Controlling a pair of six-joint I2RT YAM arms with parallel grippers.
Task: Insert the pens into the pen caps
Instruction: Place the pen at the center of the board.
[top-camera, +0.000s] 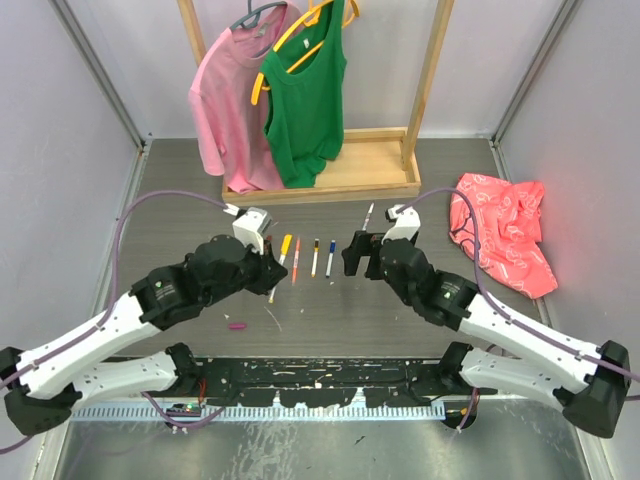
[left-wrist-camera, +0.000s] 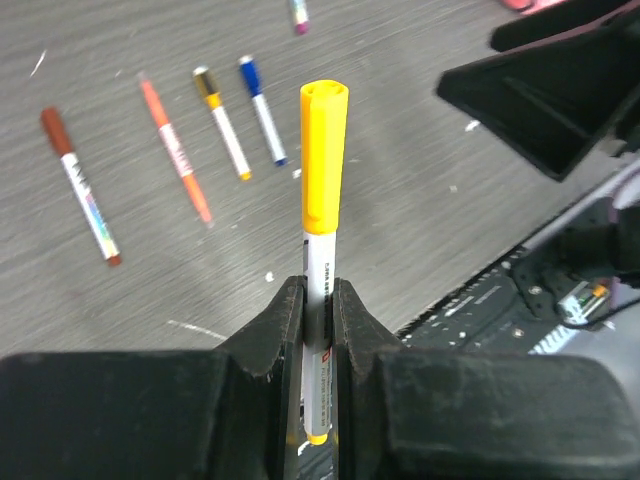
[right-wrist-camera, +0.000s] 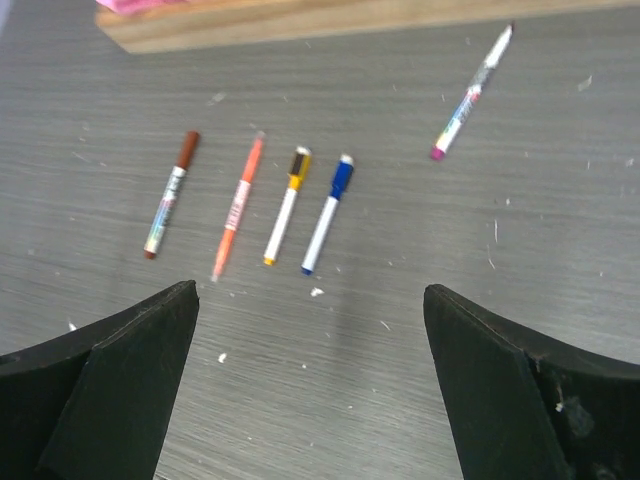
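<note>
My left gripper (left-wrist-camera: 319, 300) is shut on the white barrel of a pen with a yellow cap (left-wrist-camera: 322, 160) on it, held above the table; from above the same pen (top-camera: 285, 246) sticks out of the left gripper (top-camera: 272, 262). On the table lie a brown pen (right-wrist-camera: 170, 195), an orange pen (right-wrist-camera: 238, 205), a yellow pen (right-wrist-camera: 285, 205) and a blue pen (right-wrist-camera: 327, 215), side by side. A magenta-ended pen (right-wrist-camera: 470, 95) lies apart, its tip bare. A magenta cap (top-camera: 237, 325) lies by the left arm. My right gripper (right-wrist-camera: 310, 300) hangs wide open, holding nothing.
A wooden rack base (top-camera: 370, 175) stands at the back with a pink shirt (top-camera: 228, 100) and a green top (top-camera: 305, 95) hanging over it. A crumpled red cloth (top-camera: 505, 235) lies at the right. Grey walls close both sides.
</note>
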